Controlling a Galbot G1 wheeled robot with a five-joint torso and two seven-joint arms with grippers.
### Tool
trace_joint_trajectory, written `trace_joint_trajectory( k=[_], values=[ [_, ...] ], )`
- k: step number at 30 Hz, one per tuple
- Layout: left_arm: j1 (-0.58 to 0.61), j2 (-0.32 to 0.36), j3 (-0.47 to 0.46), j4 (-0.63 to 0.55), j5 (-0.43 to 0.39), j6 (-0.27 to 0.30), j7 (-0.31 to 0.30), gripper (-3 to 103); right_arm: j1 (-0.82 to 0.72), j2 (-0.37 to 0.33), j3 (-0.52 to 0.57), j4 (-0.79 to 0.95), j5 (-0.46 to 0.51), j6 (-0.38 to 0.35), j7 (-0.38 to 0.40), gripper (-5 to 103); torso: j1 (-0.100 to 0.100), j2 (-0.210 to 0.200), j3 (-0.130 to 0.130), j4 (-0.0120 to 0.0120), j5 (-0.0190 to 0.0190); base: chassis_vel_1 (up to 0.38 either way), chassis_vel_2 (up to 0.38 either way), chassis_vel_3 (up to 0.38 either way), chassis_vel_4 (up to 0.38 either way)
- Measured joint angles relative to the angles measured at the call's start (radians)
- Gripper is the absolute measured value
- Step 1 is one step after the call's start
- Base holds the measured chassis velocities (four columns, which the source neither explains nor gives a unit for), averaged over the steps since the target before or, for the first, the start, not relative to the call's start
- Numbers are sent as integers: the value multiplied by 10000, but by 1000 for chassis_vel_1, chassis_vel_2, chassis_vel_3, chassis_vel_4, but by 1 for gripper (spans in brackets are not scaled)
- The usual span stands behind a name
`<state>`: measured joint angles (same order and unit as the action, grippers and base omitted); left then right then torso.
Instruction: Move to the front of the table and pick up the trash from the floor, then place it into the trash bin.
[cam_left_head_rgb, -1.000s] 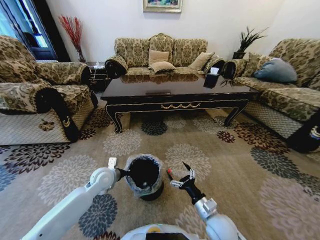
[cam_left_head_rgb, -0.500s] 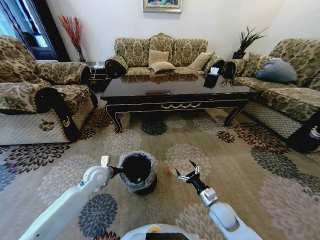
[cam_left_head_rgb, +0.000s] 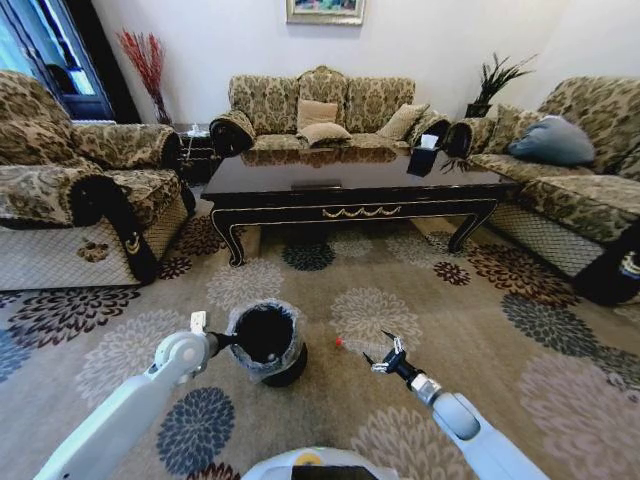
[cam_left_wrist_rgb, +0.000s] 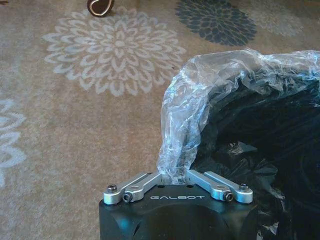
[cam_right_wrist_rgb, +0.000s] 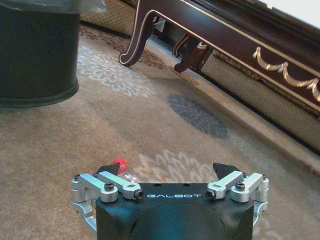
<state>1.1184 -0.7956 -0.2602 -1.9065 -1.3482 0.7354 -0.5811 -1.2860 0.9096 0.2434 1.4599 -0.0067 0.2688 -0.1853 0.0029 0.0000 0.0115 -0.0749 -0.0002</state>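
Observation:
The black trash bin (cam_left_head_rgb: 266, 340) with its clear liner stands on the flower-patterned floor (cam_left_head_rgb: 470, 310) in front of the dark table (cam_left_head_rgb: 350, 185). My left gripper (cam_left_head_rgb: 224, 340) is shut on the bin's rim and liner (cam_left_wrist_rgb: 175, 150), reaching in from the bin's left side. The trash showing is a clear bottle with a red cap (cam_left_head_rgb: 338, 343) lying on the carpet just right of the bin. My right gripper (cam_left_head_rgb: 377, 348) hangs open low over the carpet, a little right of the cap. In the right wrist view the cap (cam_right_wrist_rgb: 118, 164) lies just beyond one of the fingertips (cam_right_wrist_rgb: 106, 169).
Patterned sofas stand at the left (cam_left_head_rgb: 60, 190), the back (cam_left_head_rgb: 320, 105) and the right (cam_left_head_rgb: 580, 190) around the table. A dark tissue box (cam_left_head_rgb: 424, 156) sits on the tabletop. The table's curved leg (cam_right_wrist_rgb: 137, 37) rises beyond the bin (cam_right_wrist_rgb: 37, 55). Open carpet lies to the right.
The left arm has drawn the bin leftward across the carpet. My right gripper has shifted right, away from the bin. The red-capped bottle has stayed where it lay.

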Motion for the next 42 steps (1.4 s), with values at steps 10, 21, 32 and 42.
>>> trace_joint_trajectory(
  k=[10,21,32,42],
  values=[
    [676,-147,-704,-286,10,0,-187,0,1717,17,-1361,-1773,726,-37,-348,100,0,0,0,2,2,0,0,0,0],
    [1328,-274,-1418,-407,35,0,-202,0,2822,178,-2498,-3364,1025,40,-752,100,0,0,-1,1,2,0,0,0,0],
    [2033,-432,-2095,-481,51,0,-130,0,3733,531,-3091,-4960,1209,314,-858,100,0,1,-1,2,2,0,0,0,0],
    [1923,-461,-2106,-365,62,-1,-40,0,4119,761,-3396,-5595,1061,361,-620,97,0,0,-1,2,1,0,0,0,0]
  ],
)
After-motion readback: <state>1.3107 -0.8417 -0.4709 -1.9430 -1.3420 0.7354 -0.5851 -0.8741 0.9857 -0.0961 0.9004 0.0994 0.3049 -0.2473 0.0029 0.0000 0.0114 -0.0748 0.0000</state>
